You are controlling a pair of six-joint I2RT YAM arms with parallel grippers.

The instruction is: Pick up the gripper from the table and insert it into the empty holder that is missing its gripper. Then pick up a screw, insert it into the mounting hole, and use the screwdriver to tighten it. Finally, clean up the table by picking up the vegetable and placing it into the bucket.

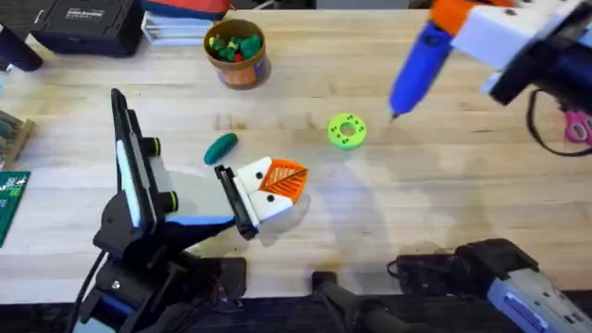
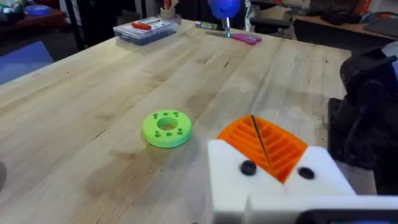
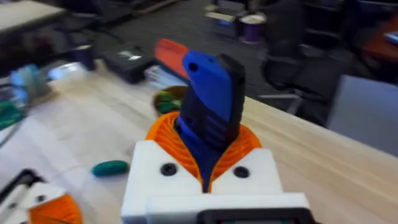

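Note:
My right gripper (image 1: pixel 455 20) is shut on the blue screwdriver (image 1: pixel 418 65), held in the air over the table's far right with its metal tip pointing down near the green disc. In the right wrist view the screwdriver (image 3: pixel 208 87) stands between the orange fingers (image 3: pixel 165 134). My left gripper (image 1: pixel 277 181) rests low at the table's middle, shut, with both white mounts (image 2: pixel 323 180) carrying orange fingers (image 2: pixel 264 142) and a dark screw head (image 2: pixel 247 167) in each. The teal vegetable (image 1: pixel 220 146) lies just behind it. The bucket (image 1: pixel 237 52) stands at the back. No loose gripper piece is in view.
A bright green disc with holes (image 1: pixel 347 130) lies right of the left gripper. Pink scissors (image 1: pixel 578 128) lie at the right edge. Black boxes and papers (image 1: pixel 88 23) line the back left. A clear plastic box (image 2: pixel 144 29) sits at the far side.

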